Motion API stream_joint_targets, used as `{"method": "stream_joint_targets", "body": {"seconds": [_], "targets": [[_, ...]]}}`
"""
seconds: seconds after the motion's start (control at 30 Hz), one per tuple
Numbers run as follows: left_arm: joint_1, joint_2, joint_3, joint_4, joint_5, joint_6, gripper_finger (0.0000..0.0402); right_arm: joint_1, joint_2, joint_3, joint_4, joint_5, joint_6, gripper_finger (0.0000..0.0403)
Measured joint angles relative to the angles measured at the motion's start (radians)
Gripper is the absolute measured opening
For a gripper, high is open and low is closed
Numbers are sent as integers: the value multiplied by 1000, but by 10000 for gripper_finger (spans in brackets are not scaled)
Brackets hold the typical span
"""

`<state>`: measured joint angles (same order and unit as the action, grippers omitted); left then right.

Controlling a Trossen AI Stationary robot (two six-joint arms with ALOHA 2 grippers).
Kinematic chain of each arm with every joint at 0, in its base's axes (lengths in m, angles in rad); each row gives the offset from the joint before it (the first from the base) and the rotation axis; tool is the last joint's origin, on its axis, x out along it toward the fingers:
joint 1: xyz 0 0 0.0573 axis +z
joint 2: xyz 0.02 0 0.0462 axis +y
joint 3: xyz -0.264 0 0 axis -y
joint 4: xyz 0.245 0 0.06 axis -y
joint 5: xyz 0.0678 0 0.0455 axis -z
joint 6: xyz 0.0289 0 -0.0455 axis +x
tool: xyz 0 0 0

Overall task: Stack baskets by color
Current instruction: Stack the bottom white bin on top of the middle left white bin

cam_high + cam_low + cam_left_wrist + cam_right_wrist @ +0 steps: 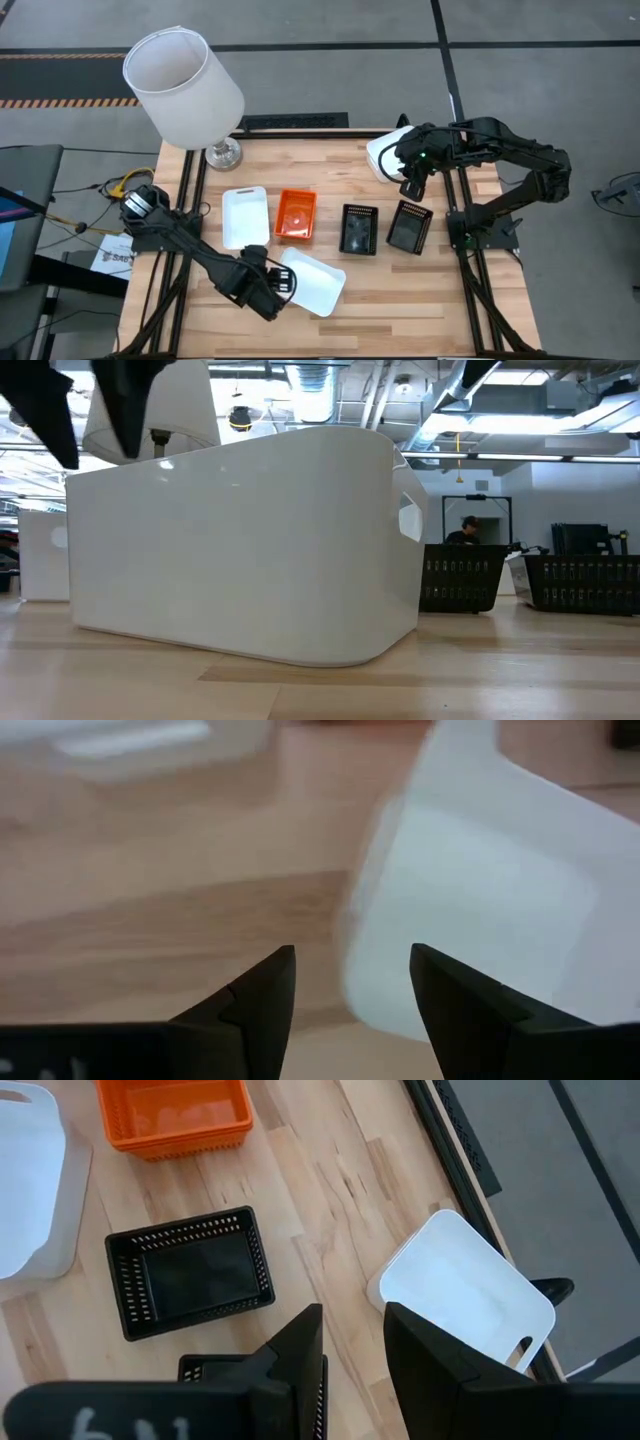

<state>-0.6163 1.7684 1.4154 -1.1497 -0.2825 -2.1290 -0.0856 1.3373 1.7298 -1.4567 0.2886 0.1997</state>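
Left hand [283, 287], fingers spread and empty, sits beside the near white basket [312, 281] on the bench [400, 290]; right hand [410, 187], also spread and empty, hovers over the far-right white basket [383, 156]; light, stiff, slick plastic, best pinched at a rim wall.

You have a light wooden table [400, 300] carrying a lamp base [223, 154] at the far left, three white baskets [245, 215] [312, 281] [385, 155], an orange basket [295, 214] and two black baskets [359, 229] [409, 226] mid-table.
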Motion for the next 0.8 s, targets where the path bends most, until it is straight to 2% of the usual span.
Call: {"method": "stream_joint_targets", "body": {"seconds": [0.07, 0.17, 0.3, 0.47, 0.63, 0.8], "targets": [[-1, 1, 0, 32, -22, 0, 186, 0, 0, 0, -1, 0, 0, 134], [-4, -1, 0, 62, -70, 152, 186, 0, 0, 0, 0, 0, -1, 134], [40, -6, 0, 60, -31, 270, 186, 0, 0, 0, 0, 0, -19, 133], [123, -9, 0, 77, -1, 633, 186, 0, 0, 0, 2, 0, -18, 134], [236, -9, 0, 101, 90, 949, 186, 0, 0, 0, 3, 0, -17, 132], [243, -23, 1, 114, 255, 1098, 186, 0, 0, 0, 3, 0, -17, 134]]}}
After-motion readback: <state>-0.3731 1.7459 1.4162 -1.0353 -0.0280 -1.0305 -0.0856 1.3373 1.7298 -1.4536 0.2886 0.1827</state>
